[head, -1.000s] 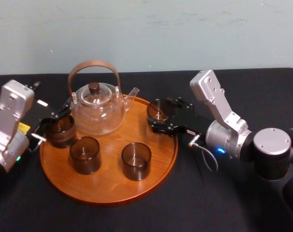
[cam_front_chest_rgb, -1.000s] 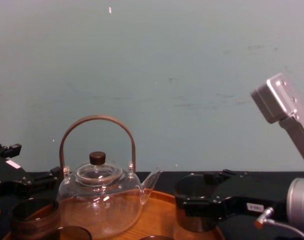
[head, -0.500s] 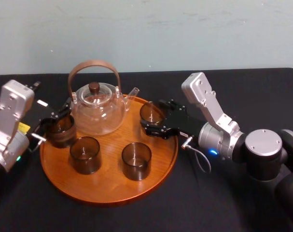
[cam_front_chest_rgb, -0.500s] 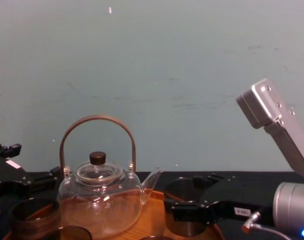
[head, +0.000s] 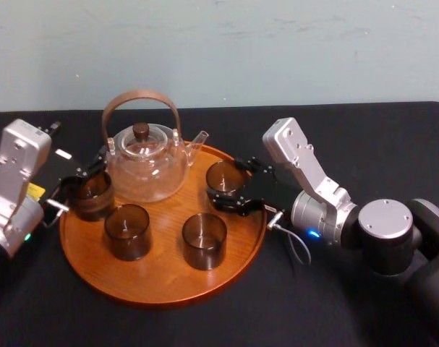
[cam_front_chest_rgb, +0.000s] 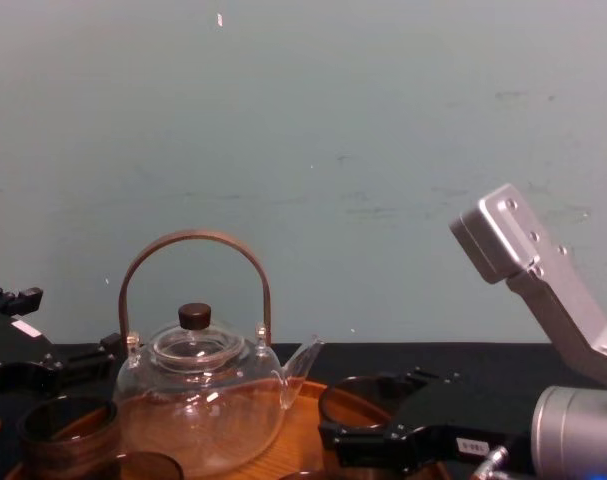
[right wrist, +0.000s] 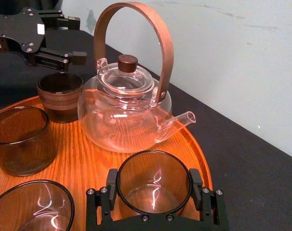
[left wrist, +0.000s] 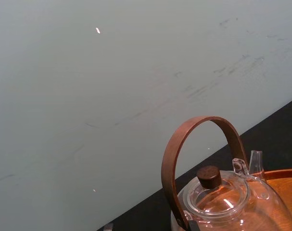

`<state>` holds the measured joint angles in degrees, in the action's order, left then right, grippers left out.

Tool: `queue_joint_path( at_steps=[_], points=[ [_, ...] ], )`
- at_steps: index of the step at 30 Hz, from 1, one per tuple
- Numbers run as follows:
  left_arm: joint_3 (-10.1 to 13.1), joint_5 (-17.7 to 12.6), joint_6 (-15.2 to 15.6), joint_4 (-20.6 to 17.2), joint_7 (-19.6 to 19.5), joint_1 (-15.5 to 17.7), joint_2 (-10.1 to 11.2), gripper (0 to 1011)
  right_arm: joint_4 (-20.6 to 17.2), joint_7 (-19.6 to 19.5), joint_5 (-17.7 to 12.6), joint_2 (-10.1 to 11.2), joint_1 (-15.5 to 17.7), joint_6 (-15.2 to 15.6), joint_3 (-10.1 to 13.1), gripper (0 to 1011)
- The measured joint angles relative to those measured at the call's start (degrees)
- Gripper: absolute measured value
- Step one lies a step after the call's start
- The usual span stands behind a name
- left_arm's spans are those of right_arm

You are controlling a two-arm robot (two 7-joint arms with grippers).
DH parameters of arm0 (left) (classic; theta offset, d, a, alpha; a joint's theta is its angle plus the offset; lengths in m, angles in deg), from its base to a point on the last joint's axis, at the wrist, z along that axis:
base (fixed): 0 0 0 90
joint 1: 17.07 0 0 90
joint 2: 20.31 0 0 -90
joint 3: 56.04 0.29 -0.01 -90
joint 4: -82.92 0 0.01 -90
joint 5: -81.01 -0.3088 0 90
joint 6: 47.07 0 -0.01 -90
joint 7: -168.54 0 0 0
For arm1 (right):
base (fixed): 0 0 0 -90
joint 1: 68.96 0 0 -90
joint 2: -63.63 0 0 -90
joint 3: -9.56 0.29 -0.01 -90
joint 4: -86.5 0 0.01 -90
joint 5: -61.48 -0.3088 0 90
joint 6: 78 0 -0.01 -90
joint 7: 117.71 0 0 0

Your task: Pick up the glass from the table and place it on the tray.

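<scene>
The right tool [head: 226,184] clamps a glass [right wrist: 154,182] at the tray's [head: 161,271] right side; the left tool [head: 87,170], whose grip I cannot tell, sits by a cup [head: 89,195].

Glass [head: 223,176]: short smoky-tinted tumbler, empty, upright, clamped at its sides between the right gripper [right wrist: 154,193] fingers. It sat over the right rear part of the tray, just inside the rim; couldn't tell whether its base touched the wood. Tray [head: 161,273]: large round orange-brown wood, low raised rim, lying flat on the black table [head: 291,312].
</scene>
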<state>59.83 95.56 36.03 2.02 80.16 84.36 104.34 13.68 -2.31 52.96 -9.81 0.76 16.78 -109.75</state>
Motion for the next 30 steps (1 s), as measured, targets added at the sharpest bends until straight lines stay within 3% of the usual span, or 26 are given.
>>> queue_joint_path(
  at_steps=[12,17,30],
  points=[
    [0.0,0.0,0.0,0.0,0.0,0.0,0.0,1001,-0.2,0.0,-0.2,0.1,0.0,0.0,0.1,904],
    [0.0,0.0,0.0,0.0,0.0,0.0,0.0,1002,-0.3,0.0,-0.2,0.1,0.0,0.0,0.1,997],
    [0.0,0.0,0.0,0.0,0.0,0.0,0.0,1001,-0.3,0.1,-0.3,0.1,0.0,0.0,0.2,1002]
  ],
)
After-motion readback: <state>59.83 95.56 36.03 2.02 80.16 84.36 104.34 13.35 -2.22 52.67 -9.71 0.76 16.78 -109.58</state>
